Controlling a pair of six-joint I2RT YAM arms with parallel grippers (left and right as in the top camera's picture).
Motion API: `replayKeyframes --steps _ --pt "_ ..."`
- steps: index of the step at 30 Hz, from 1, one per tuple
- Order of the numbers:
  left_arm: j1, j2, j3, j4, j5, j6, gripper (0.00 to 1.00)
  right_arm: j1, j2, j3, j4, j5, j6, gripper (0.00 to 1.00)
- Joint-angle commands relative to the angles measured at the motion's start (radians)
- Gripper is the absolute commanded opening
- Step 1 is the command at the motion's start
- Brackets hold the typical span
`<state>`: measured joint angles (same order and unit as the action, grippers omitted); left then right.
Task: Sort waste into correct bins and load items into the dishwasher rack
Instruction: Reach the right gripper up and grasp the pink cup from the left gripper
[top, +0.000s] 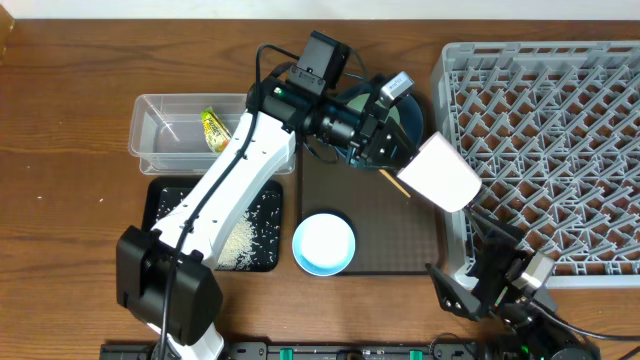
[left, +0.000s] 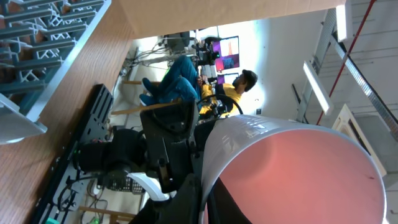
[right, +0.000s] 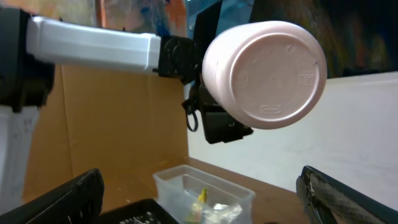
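The left pincer (top: 392, 148) is clenched on the mouth end of the small pink cup (top: 443, 172). It holds the cup lifted and tipped on its side just beside the left edge of the dishwasher rack (top: 560, 120), likely so the right pincer can take it by its base end. The right pincer (top: 470, 268) hangs released by the rack's near left corner, apparently ready to take the cup.
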<state>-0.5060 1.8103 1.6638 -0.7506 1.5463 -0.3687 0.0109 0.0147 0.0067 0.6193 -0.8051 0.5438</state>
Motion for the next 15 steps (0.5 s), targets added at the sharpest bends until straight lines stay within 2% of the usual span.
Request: replayKeyframes --steps 1,9,15 --pt "-0.011 0.000 0.004 -0.004 0.027 0.025 0.08 0.000 -0.003 -0.001 0.002 0.001 -0.089 0.98" --pt "-0.048 0.000 0.004 -0.005 0.027 0.029 0.08 -0.027 -0.003 -0.001 0.006 0.024 -0.090 0.99" --pt "-0.055 0.000 0.004 -0.005 0.027 0.028 0.08 -0.043 -0.003 -0.001 0.035 0.127 -0.090 0.99"
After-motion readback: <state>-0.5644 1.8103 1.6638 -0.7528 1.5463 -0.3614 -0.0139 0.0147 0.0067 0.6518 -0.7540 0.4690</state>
